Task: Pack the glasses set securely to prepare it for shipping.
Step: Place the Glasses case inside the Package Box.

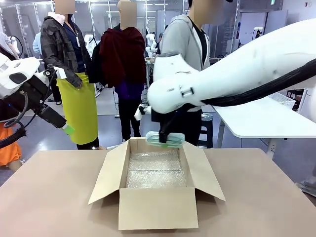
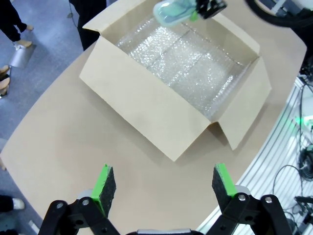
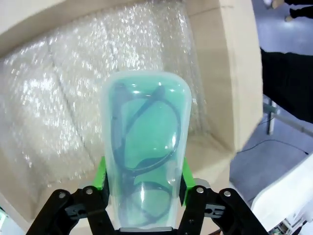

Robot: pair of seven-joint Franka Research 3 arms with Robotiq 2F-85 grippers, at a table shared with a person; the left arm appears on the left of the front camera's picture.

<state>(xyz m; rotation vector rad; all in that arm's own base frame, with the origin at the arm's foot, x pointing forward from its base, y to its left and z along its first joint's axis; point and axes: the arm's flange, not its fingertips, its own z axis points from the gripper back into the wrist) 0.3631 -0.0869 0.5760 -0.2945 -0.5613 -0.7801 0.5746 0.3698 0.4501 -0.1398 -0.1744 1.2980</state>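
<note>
The right gripper (image 1: 166, 132) is closed tight on the mint green case (image 1: 165, 139), a smooth oblong shell with rounded ends and a clear lid. The case hangs just above the far rim of the open cardboard box (image 1: 158, 210). The box flaps spread outward and shiny bubble wrap (image 1: 155, 170) covers its floor. Left of the box, well apart, the left gripper (image 2: 160, 183) holds nothing, with its jaws wide.

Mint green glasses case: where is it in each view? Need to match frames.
Front: mint green case at centre, above the far edge of the cardboard box, in the right gripper.
Left wrist: top edge, just right of centre, over the box.
Right wrist: bottom centre, between the green pads.
Shared landmark: the box, lined with bubble wrap.
</note>
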